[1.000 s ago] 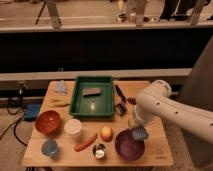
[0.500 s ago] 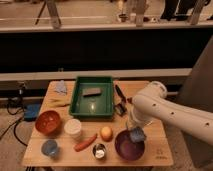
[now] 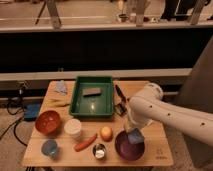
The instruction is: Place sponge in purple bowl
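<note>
The gripper has eased left and lower, clenched on the sponge, which hangs at its tips just over the purple bowl directly below; the carry seems nearly done, leaving a short descent and a release.

Grn tray, red bowl, carrot
</note>
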You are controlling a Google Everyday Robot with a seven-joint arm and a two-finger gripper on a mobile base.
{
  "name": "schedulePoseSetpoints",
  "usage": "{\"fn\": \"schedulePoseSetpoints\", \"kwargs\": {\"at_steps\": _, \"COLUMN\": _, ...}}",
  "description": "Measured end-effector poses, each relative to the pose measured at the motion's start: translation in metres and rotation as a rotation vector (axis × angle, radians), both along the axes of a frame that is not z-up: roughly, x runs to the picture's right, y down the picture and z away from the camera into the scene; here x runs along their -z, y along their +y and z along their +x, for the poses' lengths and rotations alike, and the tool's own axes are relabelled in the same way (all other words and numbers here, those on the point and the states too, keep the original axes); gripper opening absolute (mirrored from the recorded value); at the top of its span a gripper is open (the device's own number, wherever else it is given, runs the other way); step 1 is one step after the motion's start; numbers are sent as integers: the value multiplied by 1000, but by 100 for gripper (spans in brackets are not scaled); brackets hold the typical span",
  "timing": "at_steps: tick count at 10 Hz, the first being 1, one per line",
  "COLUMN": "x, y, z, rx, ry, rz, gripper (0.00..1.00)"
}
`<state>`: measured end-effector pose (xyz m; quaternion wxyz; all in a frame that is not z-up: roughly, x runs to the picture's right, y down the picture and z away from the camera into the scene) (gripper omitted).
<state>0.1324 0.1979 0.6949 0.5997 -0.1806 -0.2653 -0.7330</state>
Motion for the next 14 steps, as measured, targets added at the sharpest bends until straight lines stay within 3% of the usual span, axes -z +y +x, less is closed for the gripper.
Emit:
{"fn": "schedulePoseSetpoints", "kwargs": {"at_steps": 12, "x": -1, "y": 17, "z": -9, "rx": 40, "ry": -31, "rz": -18, "gripper": 5}}
{"fn": "schedulePoseSetpoints", "kwargs": {"at_steps": 14, "x": -1, "y": 19, "z": -12, "rx": 47, "ry": -37, "rz": -18, "gripper": 14}}
